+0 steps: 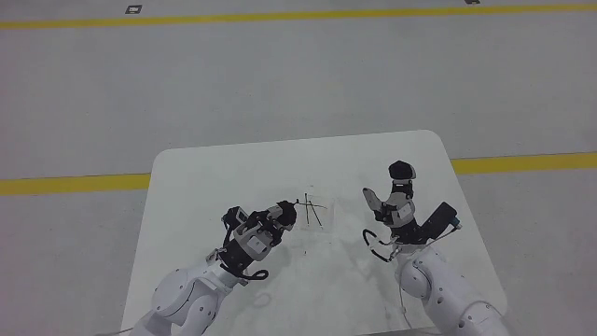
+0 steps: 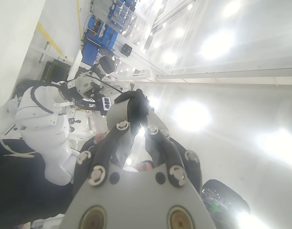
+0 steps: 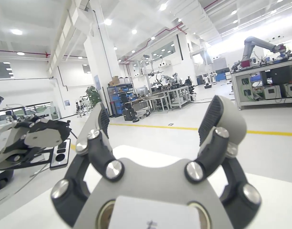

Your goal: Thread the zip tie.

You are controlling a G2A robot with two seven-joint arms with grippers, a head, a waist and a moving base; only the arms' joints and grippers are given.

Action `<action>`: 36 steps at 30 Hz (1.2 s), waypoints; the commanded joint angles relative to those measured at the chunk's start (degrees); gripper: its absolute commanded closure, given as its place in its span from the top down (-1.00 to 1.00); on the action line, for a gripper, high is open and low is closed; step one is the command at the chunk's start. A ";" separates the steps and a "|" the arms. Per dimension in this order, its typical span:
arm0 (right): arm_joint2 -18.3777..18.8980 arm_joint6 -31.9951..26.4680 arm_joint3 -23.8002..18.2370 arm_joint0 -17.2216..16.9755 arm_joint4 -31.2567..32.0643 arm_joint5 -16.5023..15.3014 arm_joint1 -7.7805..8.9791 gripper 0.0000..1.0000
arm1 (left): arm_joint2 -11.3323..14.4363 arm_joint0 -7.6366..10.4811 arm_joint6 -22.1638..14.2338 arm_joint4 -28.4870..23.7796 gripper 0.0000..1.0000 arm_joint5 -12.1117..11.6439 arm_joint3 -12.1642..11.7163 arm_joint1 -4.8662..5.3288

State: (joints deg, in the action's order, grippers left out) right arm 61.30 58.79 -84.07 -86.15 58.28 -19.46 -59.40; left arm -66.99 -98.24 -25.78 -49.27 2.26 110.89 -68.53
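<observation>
- Left gripper (image 2: 135,96), nearest me: its fingers (image 2: 119,113) are pinched together on one end of the zip tie (image 2: 104,83). The rest of the tie sticks out past the tips as a thin black strand.
- From the top view the tie's free length sits over the table (image 1: 233,168), about mid-table between the two arms. I see two thin dark lines crossing there and cannot tell whether one is a shadow.
- Handling, my read: very light and springy. It is stiff enough to hold itself out straight, but thin enough to whip or bow if nudged. Smooth plastic, so it is likely to slide or twist in a loose pinch.
- Where to hold, my read: close behind the free tip for aiming, with the head end braced. Gripping far back would leave the tip wandering. I cannot make out which end is the head.
- Right gripper (image 3: 158,117), farther across the table: fingers (image 3: 211,115) spread wide and carrying nothing. It is apart from the tie and faces out toward the room.
- Beyond the table edge: bare floor (image 1: 298,75) with a yellow line (image 1: 280,16) across it.
</observation>
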 commanded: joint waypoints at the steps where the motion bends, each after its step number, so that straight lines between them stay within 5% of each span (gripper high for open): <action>1: 0.06 -0.03 0.04 -0.01 0.08 -0.02 -0.03 1.00 | 0.00 0.00 0.00 0.00 -1.00 0.00 0.00 0.00; 7: 0.06 -0.03 0.04 -0.01 0.08 -0.02 -0.03 1.00 | 0.31 0.13 0.72 -6.81 -1.00 -1.50 0.97 -0.38; 18: 0.06 -0.03 0.04 -0.01 0.08 -0.02 -0.03 1.00 | -0.77 -2.36 3.04 -23.66 -1.00 -5.54 1.85 -1.11; 36: 0.06 -0.03 0.04 -0.01 0.08 -0.02 -0.03 1.00 | -0.79 -2.60 3.04 -24.12 -1.00 -5.35 1.85 -1.12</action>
State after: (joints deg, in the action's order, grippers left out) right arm 61.36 58.77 -84.03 -86.15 58.36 -19.48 -59.43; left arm -67.79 -100.84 -22.74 -73.38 -3.10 112.74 -69.65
